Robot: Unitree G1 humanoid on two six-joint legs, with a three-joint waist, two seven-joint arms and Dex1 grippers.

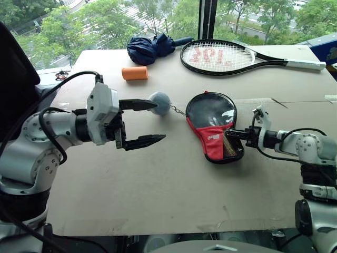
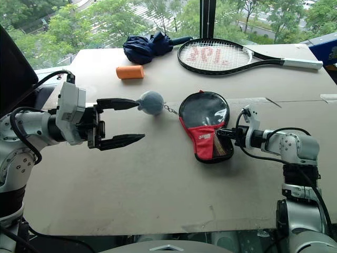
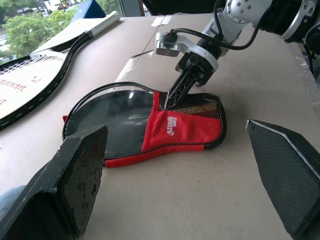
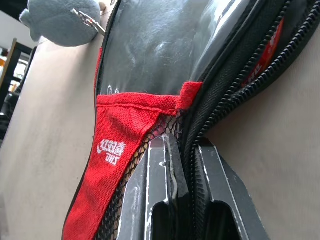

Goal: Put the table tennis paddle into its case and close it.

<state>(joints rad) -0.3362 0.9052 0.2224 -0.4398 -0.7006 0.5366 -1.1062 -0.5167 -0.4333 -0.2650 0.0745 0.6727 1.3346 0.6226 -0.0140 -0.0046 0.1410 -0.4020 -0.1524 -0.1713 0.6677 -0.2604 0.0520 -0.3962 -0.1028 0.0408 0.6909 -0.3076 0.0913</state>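
Trees fill the window beyond the bench's (image 1: 158, 205) far edge, where an umbrella (image 1: 150, 48), an orange roll (image 1: 135, 73) and a tennis racket (image 1: 231, 57) lie; the near half is bare. From the left wrist, the case (image 3: 150, 125) lies flat ahead of the left tool (image 1: 141, 123), whose fingers gape wide and hold nothing. From the right wrist, the right tool (image 4: 182, 165) is pinched shut on the case's zip edge at its narrow end, the plush charm (image 4: 65, 20) beyond.
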